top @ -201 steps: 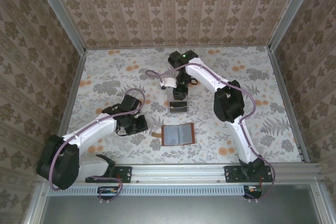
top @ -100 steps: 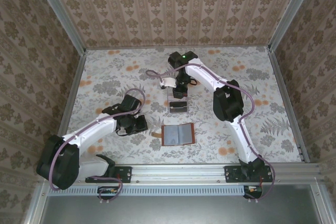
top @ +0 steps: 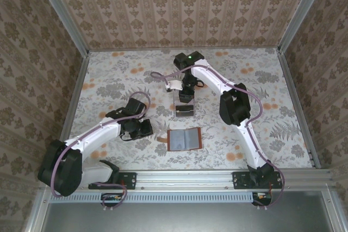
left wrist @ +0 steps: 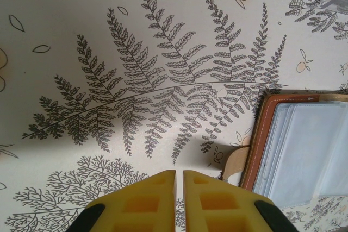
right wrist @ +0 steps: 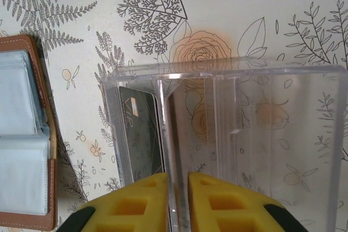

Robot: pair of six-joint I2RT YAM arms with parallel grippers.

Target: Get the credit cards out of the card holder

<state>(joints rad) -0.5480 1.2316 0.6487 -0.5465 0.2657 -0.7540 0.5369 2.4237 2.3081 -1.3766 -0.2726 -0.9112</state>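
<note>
Partly behind right hand [right wrist: 177, 182], credit card [right wrist: 140, 134]

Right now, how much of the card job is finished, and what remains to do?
Done: the card holder lies open, and a dark credit card sits in the clear box. In hand: nothing visible; the right pincer hovers at the box, and the left pincer rests shut beside the card holder. Left: the sleeves I can see look empty, so probably little.

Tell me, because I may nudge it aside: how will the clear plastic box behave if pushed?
The clear plastic box looks thin-walled and holds a dark card, so it is probably light and would slide on the smooth tabletop. Its stiff, glossy walls likely won't flex but may be slippery.
</note>
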